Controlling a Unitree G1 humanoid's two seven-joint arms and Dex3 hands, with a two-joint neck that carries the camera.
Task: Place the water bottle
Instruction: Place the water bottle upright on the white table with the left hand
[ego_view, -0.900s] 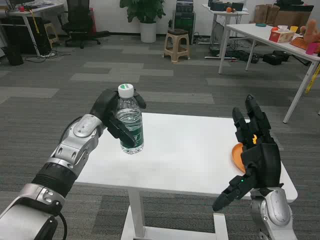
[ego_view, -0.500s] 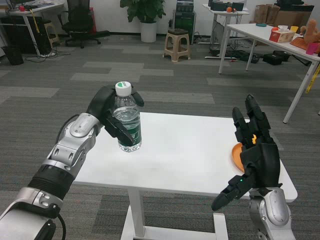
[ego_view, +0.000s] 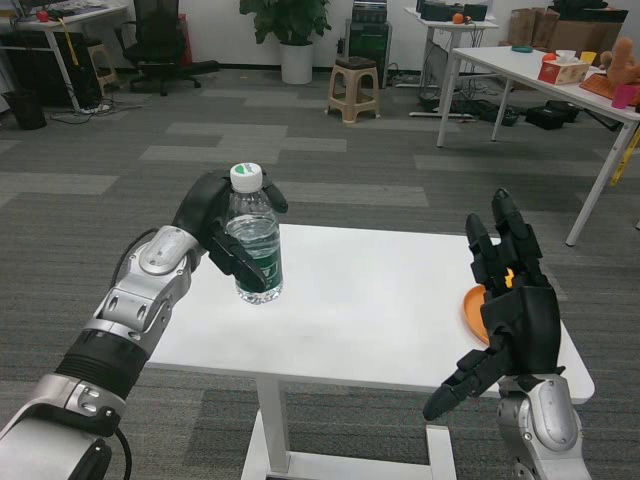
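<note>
Since 0.9 s ago, the bottle (ego_view: 255, 245) has been carried slightly leftward and is now held almost steady. It is gripped upright by the left hand (ego_view: 222, 232), fingers wrapped around its body, base at the table (ego_view: 370, 310), probably for release. Well to the right, the right hand (ego_view: 510, 300) is held spread and empty, before an orange plate (ego_view: 473, 312).

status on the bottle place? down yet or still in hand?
Done: the water bottle is upright over the left part of the white table. In hand: the left hand grips it around the body; whether its base touches the tabletop I cannot tell. Left: set it down if needed and let go. The right hand is open, beside an orange plate.
</note>
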